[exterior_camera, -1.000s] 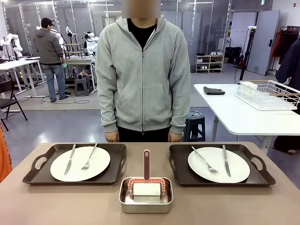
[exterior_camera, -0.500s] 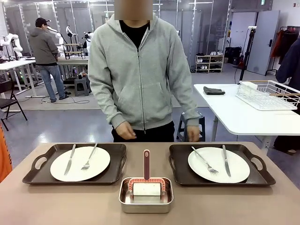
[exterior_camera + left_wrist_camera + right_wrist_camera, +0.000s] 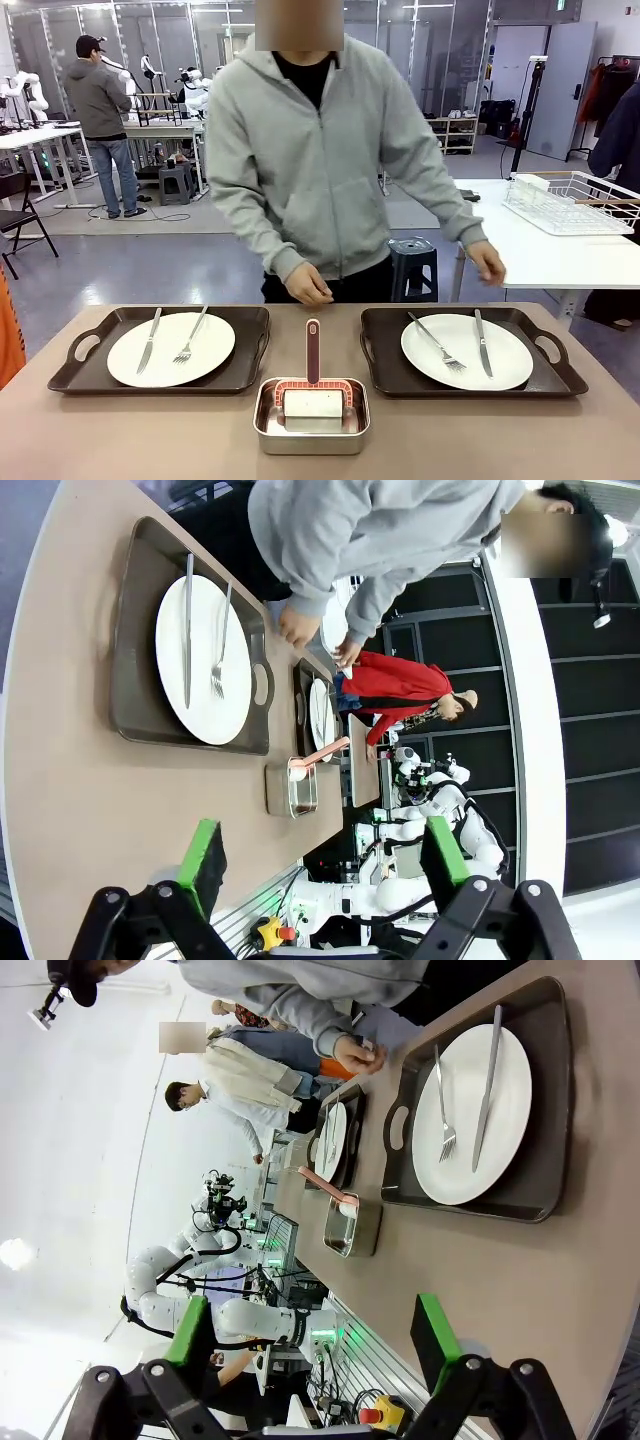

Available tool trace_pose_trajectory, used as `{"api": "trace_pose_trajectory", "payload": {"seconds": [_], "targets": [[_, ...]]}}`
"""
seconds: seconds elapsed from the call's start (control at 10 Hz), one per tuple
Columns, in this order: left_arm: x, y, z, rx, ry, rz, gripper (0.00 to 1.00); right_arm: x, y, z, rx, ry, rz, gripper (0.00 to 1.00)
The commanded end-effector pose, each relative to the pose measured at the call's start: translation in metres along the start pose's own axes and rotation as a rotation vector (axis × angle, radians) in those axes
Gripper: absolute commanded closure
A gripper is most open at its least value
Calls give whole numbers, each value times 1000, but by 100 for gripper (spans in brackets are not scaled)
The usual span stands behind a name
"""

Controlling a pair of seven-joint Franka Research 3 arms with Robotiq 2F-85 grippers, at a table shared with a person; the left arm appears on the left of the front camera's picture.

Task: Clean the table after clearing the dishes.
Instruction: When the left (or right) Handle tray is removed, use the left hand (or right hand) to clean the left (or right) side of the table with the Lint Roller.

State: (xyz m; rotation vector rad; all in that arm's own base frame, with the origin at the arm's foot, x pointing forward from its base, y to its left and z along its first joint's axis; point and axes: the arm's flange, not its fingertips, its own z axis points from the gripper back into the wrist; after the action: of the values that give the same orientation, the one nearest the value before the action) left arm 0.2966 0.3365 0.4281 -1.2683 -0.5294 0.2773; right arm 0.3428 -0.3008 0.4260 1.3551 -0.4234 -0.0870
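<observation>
The plain matte tan-brown bench [image 3: 150,430] had not been cleared. One round white dinner plate [image 3: 171,349] lay at the lower left of the front view on a dark brown handled tray [image 3: 250,340]. The other white plate [image 3: 466,351] lay at the lower right on a matching tray [image 3: 385,345]. Each plate carried a silver knife and fork.

Between the trays, low in the centre, stood a small shiny steel pan [image 3: 265,425] holding a red-handled white roller [image 3: 313,402].

Across the bench a person in a grey hoodie leaned in. One hand [image 3: 310,290] was near the far edge at mid-frame, and the other hand [image 3: 488,263] was out above the right-hand tray. As far as I could tell, neither touched anything.

My left gripper [image 3: 322,855] hung with its jaws spread wide and nothing between them, and my right gripper [image 3: 311,1330] did the same.

I judged the task unstarted: both trays had to go first, and then the roller had to be taken up to clean the top.
</observation>
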Motion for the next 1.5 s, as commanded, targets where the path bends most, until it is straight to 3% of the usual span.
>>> {"api": "trace_pose_trajectory", "payload": {"seconds": [0.0,1.4], "targets": [[-2,0,3,-8,0,-10,0,-1,2,1,6,0,2,0],[-2,0,3,-8,0,-10,0,-1,2,1,6,0,2,0]]}}
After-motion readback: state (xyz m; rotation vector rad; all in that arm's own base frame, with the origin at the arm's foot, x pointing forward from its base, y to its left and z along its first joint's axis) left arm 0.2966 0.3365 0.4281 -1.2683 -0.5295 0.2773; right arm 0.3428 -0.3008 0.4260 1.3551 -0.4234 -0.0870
